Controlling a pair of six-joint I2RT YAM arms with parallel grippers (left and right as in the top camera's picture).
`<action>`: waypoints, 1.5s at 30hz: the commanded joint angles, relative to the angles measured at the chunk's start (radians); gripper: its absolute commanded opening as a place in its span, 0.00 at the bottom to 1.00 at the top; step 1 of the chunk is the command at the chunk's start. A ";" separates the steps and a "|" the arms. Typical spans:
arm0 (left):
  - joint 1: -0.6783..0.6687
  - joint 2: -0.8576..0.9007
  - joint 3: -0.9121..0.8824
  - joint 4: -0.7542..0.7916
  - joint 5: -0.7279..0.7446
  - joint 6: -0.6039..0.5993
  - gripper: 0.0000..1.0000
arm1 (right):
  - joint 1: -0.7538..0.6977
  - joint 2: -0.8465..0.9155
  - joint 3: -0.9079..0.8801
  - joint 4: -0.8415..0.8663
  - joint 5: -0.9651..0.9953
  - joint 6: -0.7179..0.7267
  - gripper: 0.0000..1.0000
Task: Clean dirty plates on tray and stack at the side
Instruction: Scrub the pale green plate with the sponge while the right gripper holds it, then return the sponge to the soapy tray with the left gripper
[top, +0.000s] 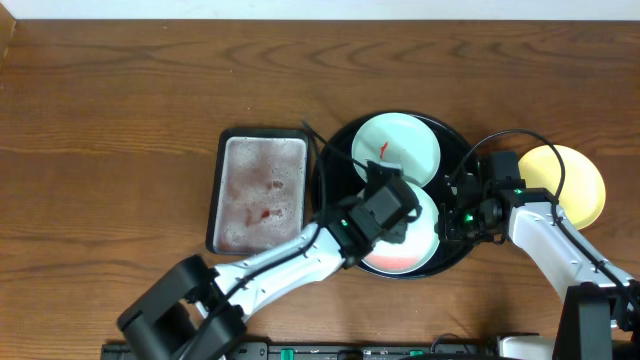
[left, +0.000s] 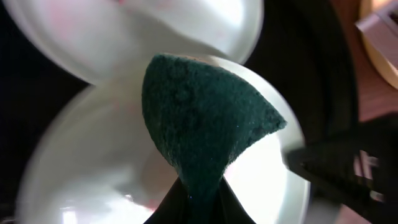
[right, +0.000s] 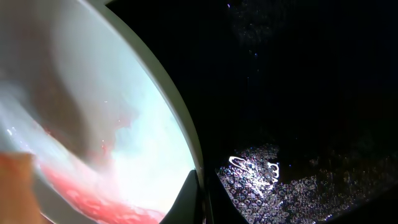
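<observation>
Green sponge (left: 205, 118), hidden overhead, sits pinched in the left pincer (left: 198, 202).

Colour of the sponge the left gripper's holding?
The sponge is dark teal-green; the left wrist view shows it best.

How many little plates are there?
3. The far mint plate and the near mint plate, sauce-smeared and partly covered, lie on the black tray; the yellow plate sits on the table right of it.
</observation>
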 joint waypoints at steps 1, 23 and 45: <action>-0.037 0.052 -0.009 0.028 0.018 -0.028 0.08 | 0.003 0.008 -0.002 0.000 0.010 -0.013 0.01; 0.003 -0.019 -0.008 -0.074 -0.239 0.128 0.08 | 0.003 0.008 -0.002 -0.003 0.010 -0.013 0.01; 0.298 -0.254 -0.018 -0.385 0.026 0.195 0.07 | 0.003 0.008 -0.002 0.011 0.029 -0.013 0.01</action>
